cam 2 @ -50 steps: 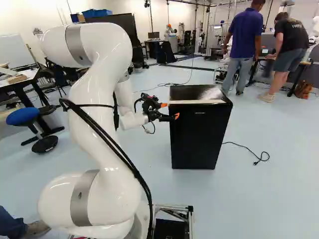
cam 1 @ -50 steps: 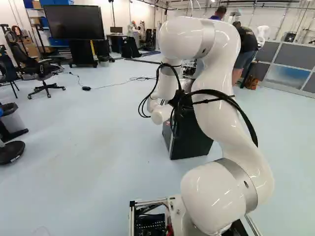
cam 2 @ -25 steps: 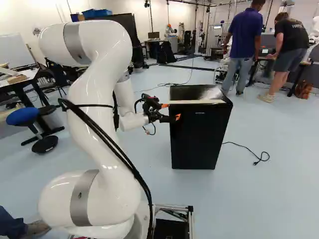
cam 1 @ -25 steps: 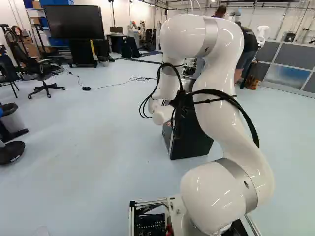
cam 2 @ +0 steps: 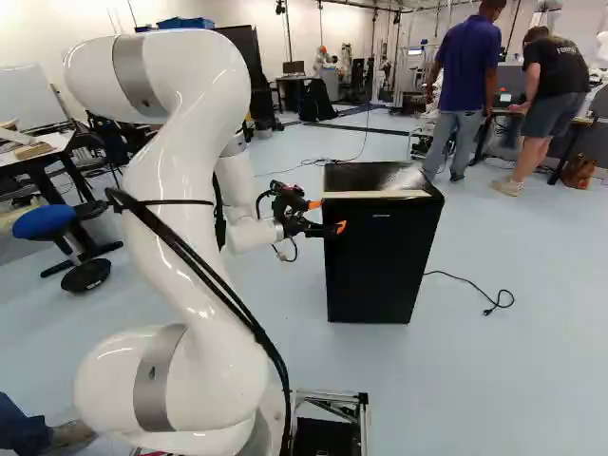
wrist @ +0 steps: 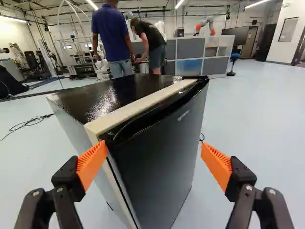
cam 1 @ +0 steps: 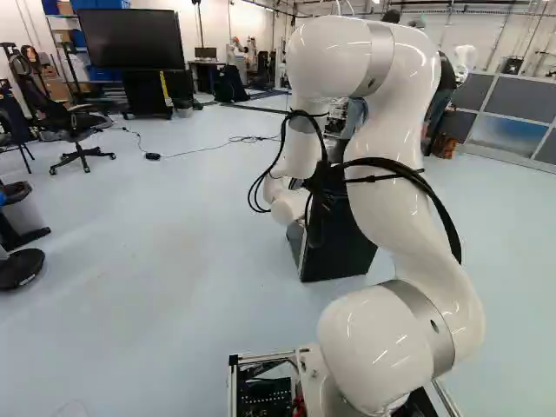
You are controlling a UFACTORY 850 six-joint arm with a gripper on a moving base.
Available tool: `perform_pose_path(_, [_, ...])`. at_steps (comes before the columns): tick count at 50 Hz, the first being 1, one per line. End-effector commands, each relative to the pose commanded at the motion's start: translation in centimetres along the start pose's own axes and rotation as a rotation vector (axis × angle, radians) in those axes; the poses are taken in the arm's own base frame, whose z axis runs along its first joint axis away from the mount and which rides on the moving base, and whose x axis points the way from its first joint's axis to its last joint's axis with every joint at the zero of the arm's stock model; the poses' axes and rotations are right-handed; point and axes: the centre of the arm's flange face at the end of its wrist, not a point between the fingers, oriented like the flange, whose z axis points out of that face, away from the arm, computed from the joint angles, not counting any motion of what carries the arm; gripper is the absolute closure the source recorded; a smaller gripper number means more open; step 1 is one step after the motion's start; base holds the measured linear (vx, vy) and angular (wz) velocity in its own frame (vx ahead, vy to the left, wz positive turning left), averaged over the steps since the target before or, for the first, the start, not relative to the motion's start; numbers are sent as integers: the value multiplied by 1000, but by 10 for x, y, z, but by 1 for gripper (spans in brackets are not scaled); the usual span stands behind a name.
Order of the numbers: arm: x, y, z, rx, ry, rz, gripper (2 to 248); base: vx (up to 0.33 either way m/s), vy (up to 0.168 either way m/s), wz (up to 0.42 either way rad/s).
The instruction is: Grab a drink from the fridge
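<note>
The gripper's [cam 2: 329, 215] jaws stand wide apart, their orange pads [wrist: 217, 166] facing each other. Ahead, a black fridge [wrist: 157, 162] stands upright on the pale floor [wrist: 257, 119], its near corner between them, a cream strip [wrist: 138, 106] edging its glossy top. A loose black cable [wrist: 34, 121] lies near it. Grey partitions [wrist: 189, 49] stand well beyond.

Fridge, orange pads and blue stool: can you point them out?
Fridge [wrist: 157, 164], wrist view: its door front.
Orange pads [wrist: 217, 165], wrist view: surface of one pad.
Blue stool [cam 2: 44, 223], right base view: its seat.
</note>
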Motion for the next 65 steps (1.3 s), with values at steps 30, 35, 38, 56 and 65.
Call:
perform_pose_path(30, [0,23,-39,41,-26,-46,3,0,0,-1])
perform_pose_path(35, [0,22,-44,55,-28,-50,3,0,0,0])
perform_pose_path(38, [-1,21,-47,62,-29,-52,3,0,0,0])
perform_pose_path(56, [-4,10,-58,98,-30,-56,3,0,0,0])
perform_pose_path(65, [-5,3,-61,113,-28,-55,3,0,0,0])
